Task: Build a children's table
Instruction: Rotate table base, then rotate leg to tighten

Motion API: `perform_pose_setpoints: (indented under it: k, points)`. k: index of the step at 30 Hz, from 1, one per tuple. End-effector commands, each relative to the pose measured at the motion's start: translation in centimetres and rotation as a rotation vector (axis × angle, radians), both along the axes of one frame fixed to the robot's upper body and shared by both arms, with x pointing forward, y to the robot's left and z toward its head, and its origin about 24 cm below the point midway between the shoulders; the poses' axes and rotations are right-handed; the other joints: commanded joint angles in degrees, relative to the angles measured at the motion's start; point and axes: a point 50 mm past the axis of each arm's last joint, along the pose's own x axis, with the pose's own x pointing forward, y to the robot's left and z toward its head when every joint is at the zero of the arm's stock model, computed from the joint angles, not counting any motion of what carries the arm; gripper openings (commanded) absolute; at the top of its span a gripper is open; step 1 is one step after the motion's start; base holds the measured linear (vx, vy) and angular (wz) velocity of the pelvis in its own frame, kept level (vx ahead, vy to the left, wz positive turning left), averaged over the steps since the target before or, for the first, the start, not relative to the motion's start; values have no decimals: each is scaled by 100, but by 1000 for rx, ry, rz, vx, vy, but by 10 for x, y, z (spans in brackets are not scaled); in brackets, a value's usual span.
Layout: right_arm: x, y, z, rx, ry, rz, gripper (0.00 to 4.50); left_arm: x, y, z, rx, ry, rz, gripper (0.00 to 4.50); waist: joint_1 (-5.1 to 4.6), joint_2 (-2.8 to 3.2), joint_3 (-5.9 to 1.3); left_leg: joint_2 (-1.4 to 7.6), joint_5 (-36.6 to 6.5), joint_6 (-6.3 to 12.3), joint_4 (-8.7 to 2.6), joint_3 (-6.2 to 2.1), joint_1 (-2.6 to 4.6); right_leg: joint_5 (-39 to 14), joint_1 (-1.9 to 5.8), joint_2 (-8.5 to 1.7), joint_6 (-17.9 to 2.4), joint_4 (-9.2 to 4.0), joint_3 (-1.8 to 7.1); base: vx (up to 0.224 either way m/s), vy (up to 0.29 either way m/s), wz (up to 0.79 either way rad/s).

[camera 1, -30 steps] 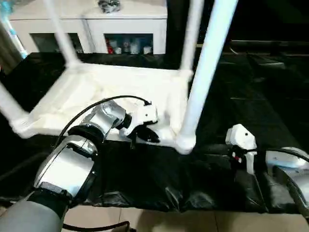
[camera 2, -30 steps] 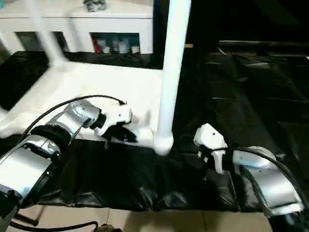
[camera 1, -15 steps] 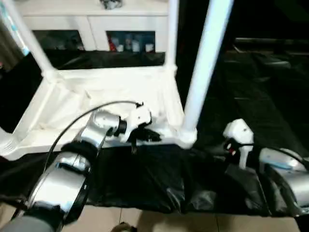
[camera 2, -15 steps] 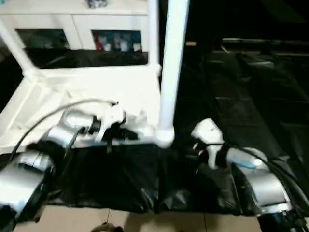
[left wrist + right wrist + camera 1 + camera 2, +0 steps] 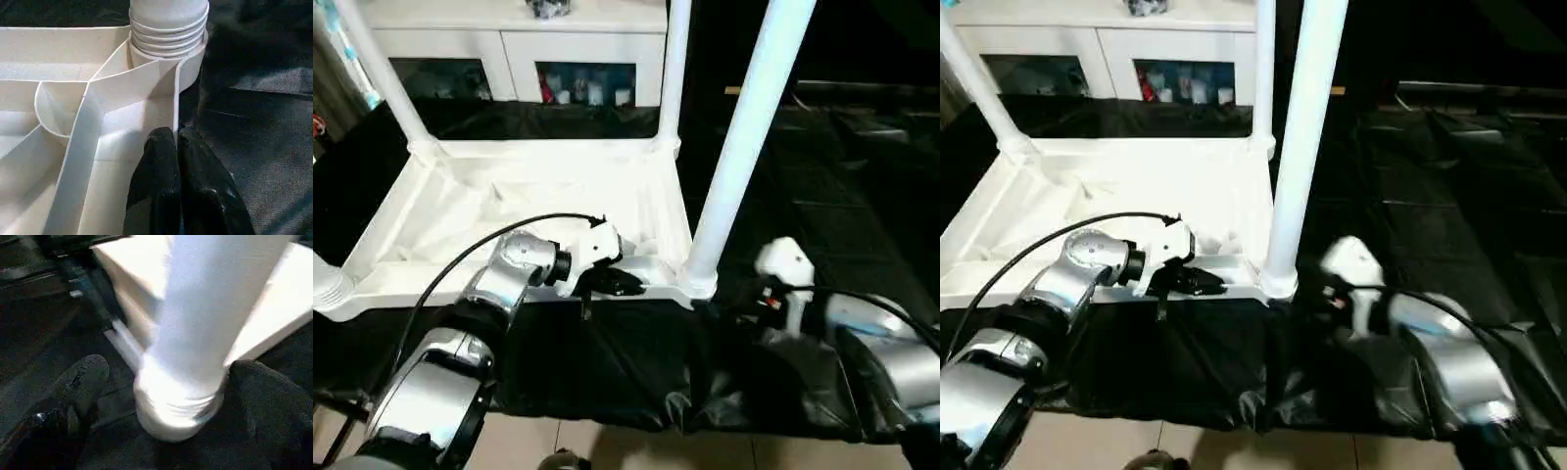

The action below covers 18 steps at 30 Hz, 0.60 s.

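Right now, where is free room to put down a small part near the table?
Free: the black sheet right of the near leg, up to the far edge. Crowded: the near corner socket, between the left claw and the right claw.

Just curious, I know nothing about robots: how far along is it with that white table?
Nearly done: the table top lies upside down with legs in its corners. In hand: the left hand, shut, pinches its rim, and the open right hand straddles the near leg. Left: seating that leg, I'd guess, then flipping.

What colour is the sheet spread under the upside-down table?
Black; the crinkled plastic sheet shows best in the left eye view.
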Motion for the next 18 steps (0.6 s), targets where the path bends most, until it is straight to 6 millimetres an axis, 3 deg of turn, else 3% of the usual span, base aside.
perform_pose_setpoints:
  k: [1, 5, 6, 8, 9, 13, 15, 17, 18]
  points:
    - [4, 3, 0, -18, -18, -3, 450, -2, -2, 0, -18, 8, -9, 1, 0, -142, -450, 266, -179, 627, -354, -57, 123, 558, 238, -281, -1730, -219, 94, 0, 0, 0]
    - [11, 8, -4, -31, -15, 13, 433, -3, -2, 1, -17, 10, -20, 0, 26, -149, -497, 253, 178, 793, -284, -51, 99, 1088, 227, -265, -1788, -143, 83, 0, 0, 0]
    - [13, 10, -4, -24, -13, 16, 433, -4, -2, 1, -14, 13, -21, 0, 30, -176, -486, 249, 184, 843, -277, -39, 82, 1135, 218, -257, -1812, -143, 77, 0, 0, 0]
    - [14, 11, -4, -19, -9, 29, 413, -4, -2, 1, -14, 17, -20, 0, 38, -156, -472, 262, 43, 842, -289, -42, 87, 925, 208, -264, -1813, -158, 72, 0, 0, 0]
    - [15, 12, -5, -16, -6, 34, 396, -5, -1, 1, -15, 18, -18, 0, 34, -198, -469, 268, -6, 837, -297, -41, 89, 841, 217, -264, -1808, -163, 72, 0, 0, 0]
    - [18, 14, -6, -24, -10, 49, 361, -5, 1, 1, -12, 23, -17, 0, 20, -139, -465, 269, -42, 782, -295, -44, 94, 750, 205, -257, -1808, -166, 78, 0, 0, 0]
    - [19, 14, -6, -21, -10, 49, 352, -6, 1, 1, -11, 25, -20, 0, 23, -144, -468, 273, -66, 773, -296, -45, 99, 766, 208, -260, -1826, -160, 77, 0, 0, 0]
    - [20, 14, -7, -21, -5, 61, 330, -7, 1, 0, -6, 30, -30, 0, 9, -98, -469, 266, -153, 720, -292, -46, 97, 767, 210, -256, -1843, -165, 79, 0, 0, 0]
    - [20, 14, -7, -23, -4, 66, 330, -8, 1, 0, -6, 33, -33, 0, 7, -119, -467, 267, -194, 698, -293, -43, 95, 757, 215, -258, -1849, -168, 83, 0, 0, 0]
